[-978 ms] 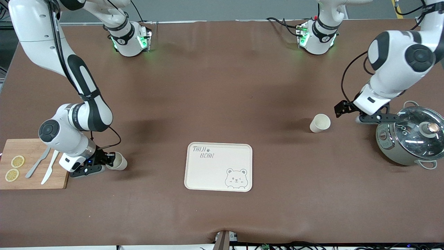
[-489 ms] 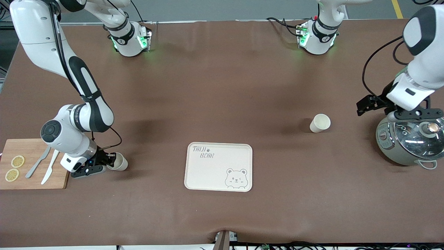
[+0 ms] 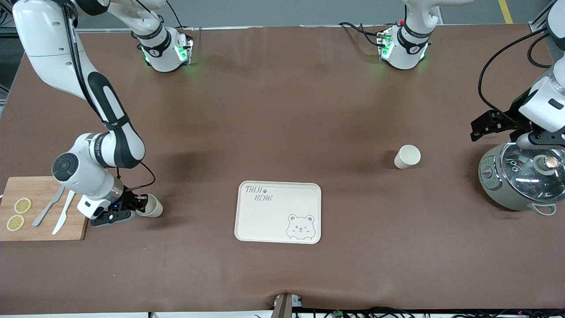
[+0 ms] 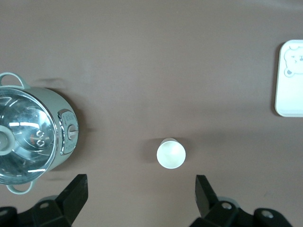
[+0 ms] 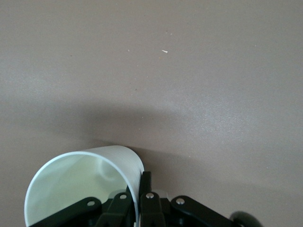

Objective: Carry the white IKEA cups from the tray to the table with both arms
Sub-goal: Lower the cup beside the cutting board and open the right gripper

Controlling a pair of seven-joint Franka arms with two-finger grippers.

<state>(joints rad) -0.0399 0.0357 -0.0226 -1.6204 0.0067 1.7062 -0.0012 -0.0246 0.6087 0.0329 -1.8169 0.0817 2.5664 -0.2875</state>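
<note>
The right gripper (image 3: 137, 207) is low at the table, just beside the wooden cutting board (image 3: 42, 234), and its fingers (image 5: 144, 189) pinch the wall of one white IKEA cup (image 3: 152, 206). One finger is inside the rim and the other presses the outside. In the right wrist view this held cup (image 5: 83, 187) shows its round mouth, and its long axis looks tilted, with the mouth turned toward the fingers, away from the bear tray (image 3: 278, 212). I cannot tell if its base touches the table. Between the fingers and the tray there is bare brown table (image 3: 282, 110).

The second cup (image 3: 407, 156) stands upright on the table, its mouth up, its long axis vertical. The left gripper (image 3: 501, 128) hangs in the air over the table at the rim of the grey pot with a glass lid (image 3: 523, 176), well apart from this cup. Its fingers (image 4: 75, 194) are spread wide and hold nothing; in the left wrist view the second cup (image 4: 171, 153) lies out in front of the gap between them. All around this cup is free table, with the pot (image 4: 33, 135) to one side and the tray corner (image 4: 289, 80) farther off.
</note>
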